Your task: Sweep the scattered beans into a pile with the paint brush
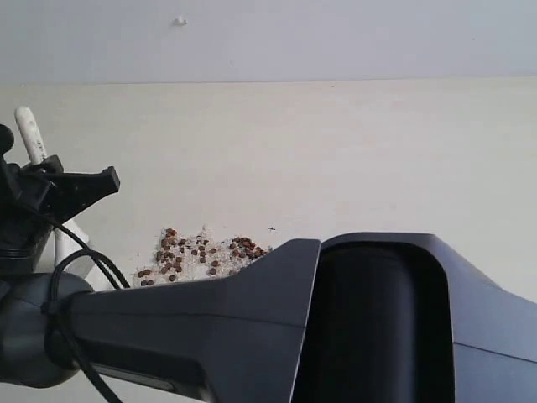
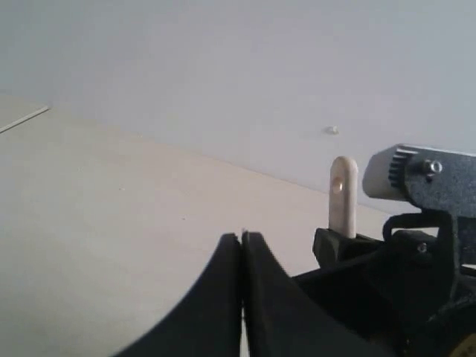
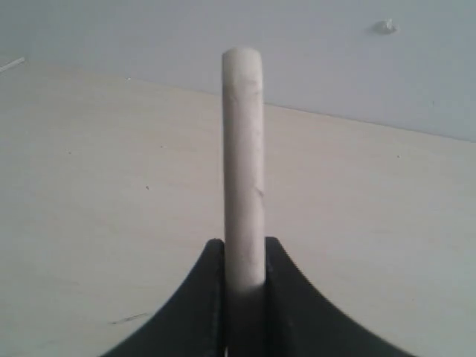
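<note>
The beans (image 1: 200, 252) lie as a loose reddish-brown pile mixed with pale crumbs on the cream table, just beyond the dark arm. My right gripper (image 3: 244, 249) is shut on the paint brush (image 3: 243, 149), whose white handle stands upright between its jaws. In the exterior view that gripper (image 1: 46, 180) sits at the far left, left of the beans, with the paint brush handle (image 1: 31, 133) rising above it and a white part below; the bristles are hidden. My left gripper (image 2: 242, 236) is shut and empty, close beside the paint brush handle (image 2: 343, 201).
The right arm's large dark body (image 1: 336, 327) fills the lower exterior view and hides the near part of the table (image 1: 352, 159). A pale wall (image 1: 268, 38) rises behind the table's far edge.
</note>
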`<action>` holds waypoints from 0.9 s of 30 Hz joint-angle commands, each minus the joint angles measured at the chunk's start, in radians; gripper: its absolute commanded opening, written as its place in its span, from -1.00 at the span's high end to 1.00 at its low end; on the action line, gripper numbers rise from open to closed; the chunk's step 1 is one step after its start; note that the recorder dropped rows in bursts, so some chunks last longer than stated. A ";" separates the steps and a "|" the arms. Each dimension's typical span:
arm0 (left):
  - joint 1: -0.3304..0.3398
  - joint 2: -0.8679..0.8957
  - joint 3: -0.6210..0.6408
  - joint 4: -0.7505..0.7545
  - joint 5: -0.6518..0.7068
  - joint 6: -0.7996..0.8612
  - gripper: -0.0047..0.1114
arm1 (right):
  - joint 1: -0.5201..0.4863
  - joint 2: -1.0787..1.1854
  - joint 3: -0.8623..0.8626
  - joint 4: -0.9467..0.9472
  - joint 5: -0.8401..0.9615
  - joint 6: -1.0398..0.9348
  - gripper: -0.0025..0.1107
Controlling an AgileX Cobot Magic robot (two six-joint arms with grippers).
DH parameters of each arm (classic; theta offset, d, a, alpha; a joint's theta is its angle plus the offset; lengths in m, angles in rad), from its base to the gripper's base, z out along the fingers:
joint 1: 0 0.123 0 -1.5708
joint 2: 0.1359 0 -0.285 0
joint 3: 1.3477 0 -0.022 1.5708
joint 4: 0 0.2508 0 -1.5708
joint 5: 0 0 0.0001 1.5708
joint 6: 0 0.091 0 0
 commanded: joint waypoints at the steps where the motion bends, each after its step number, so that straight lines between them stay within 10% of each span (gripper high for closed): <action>1: -0.003 -0.007 -0.001 0.007 -0.002 0.001 0.92 | -0.008 -0.012 -0.008 0.018 0.109 -0.053 0.96; 13: -0.003 -0.007 -0.001 0.007 -0.002 0.001 0.92 | -0.016 -0.014 -0.008 -0.016 0.170 -0.099 0.96; 20: -0.003 -0.007 -0.001 0.007 -0.002 0.001 0.92 | 0.017 -0.145 -0.001 -0.119 0.168 -0.492 0.96; 27: -0.003 -0.007 -0.001 0.007 -0.002 0.001 0.92 | -0.086 -0.530 0.332 0.138 -0.498 -0.824 0.96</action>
